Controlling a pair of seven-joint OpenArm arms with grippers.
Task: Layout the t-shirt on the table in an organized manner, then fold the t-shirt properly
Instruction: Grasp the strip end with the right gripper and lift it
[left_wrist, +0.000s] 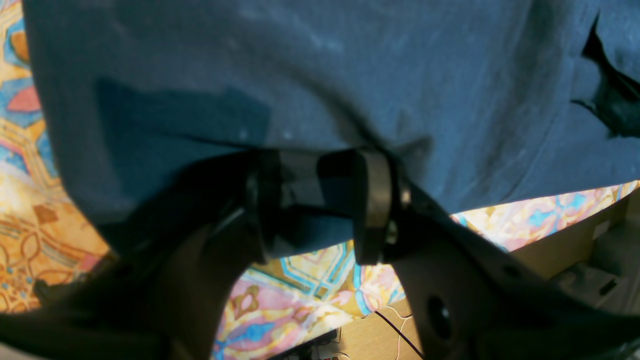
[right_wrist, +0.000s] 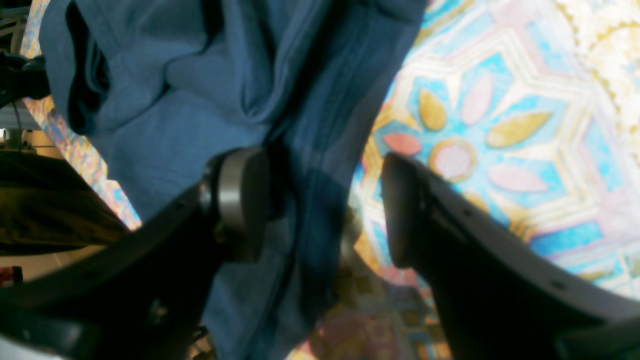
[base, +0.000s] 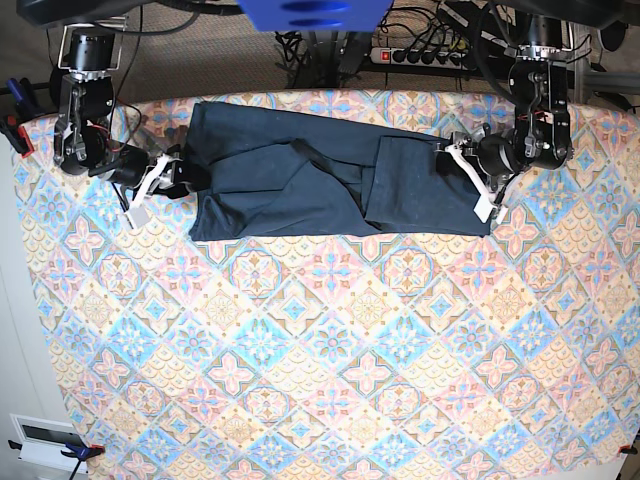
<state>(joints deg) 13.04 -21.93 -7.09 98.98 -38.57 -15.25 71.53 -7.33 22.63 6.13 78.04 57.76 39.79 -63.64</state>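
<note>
The shirt (base: 330, 175) lay stretched across the far part of the bench (base: 330, 380), rumpled, with a fold doubled over toward the left pincer's end and a crease running through the middle. The left pincer (left_wrist: 320, 202) was clamped on the shirt's edge, cloth bunched between its pads, with the hem hanging just past them. The right pincer (right_wrist: 325, 205) stood wide, a band of cloth draped loosely between its fingers, one pad (right_wrist: 240, 200) touching the fabric and the other clear of it over the patterned bench cloth. The risk I saw was on that side: with nothing pinched there, any pull from the left pincer would have dragged the whole shirt toward it and bunched it, rather than stretching it flat. If the right pincer closed where it stood, it might have caught only the top layer of that band, or a pleat instead of the true edge, and the shirt would have spread crooked. The fold near the left pincer looked likely to get pressed in if flattening began now.
</note>
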